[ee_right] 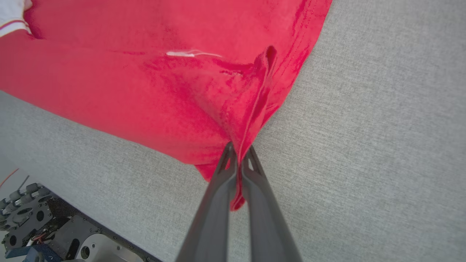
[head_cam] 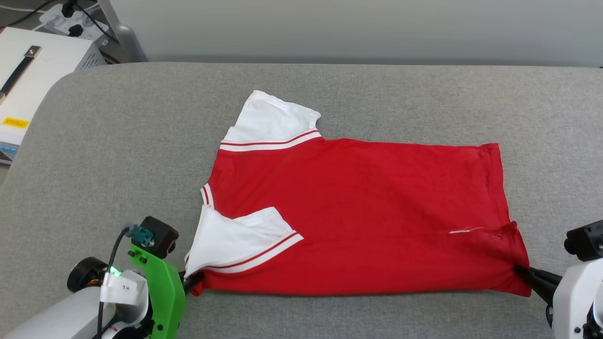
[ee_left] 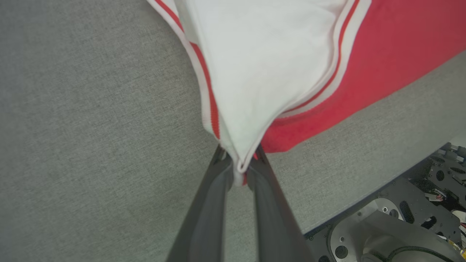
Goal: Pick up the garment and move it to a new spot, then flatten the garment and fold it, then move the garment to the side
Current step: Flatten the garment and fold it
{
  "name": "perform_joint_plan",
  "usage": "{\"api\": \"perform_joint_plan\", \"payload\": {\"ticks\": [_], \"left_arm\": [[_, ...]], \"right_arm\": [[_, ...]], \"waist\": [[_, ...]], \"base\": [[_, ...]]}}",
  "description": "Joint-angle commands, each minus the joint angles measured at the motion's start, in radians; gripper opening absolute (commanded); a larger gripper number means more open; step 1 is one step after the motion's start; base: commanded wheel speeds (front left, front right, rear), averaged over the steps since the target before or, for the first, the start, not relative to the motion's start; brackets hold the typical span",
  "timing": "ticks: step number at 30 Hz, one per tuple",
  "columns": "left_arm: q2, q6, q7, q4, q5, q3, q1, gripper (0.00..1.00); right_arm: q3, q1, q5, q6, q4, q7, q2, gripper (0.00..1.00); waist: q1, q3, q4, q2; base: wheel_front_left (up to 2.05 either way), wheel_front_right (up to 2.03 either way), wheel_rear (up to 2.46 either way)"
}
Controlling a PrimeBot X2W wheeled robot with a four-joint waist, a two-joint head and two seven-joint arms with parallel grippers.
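The red garment lies spread flat, collar leftward, hem rightward (near white sleeve folded over the body)
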Motion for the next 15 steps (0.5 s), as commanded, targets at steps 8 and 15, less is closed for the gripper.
{"api": "perform_joint_plan", "payload": {"ticks": [8,15], "left_arm": [[-0.042,0.013,-0.018,0.093,-0.018,-0.01,0.035,0.0],[-0.098,-0.015,-0.07,0.206,-0.025,-0.001,0.029,1.0]], "right_arm": [[-0.019,-0.002,-0.038,-0.001,0.09,0.045,0.078,0.0],[0.012,-0.059,-0.035,-0.001,0.205,0.004,0.131,0.9]], "waist": [[0.0,0.067,-0.016,0.0],[0.0,0.054,-0.008,0.0]], "base": [[0.0,0.0,0.0],[0.0,0.0,0.0]]}}
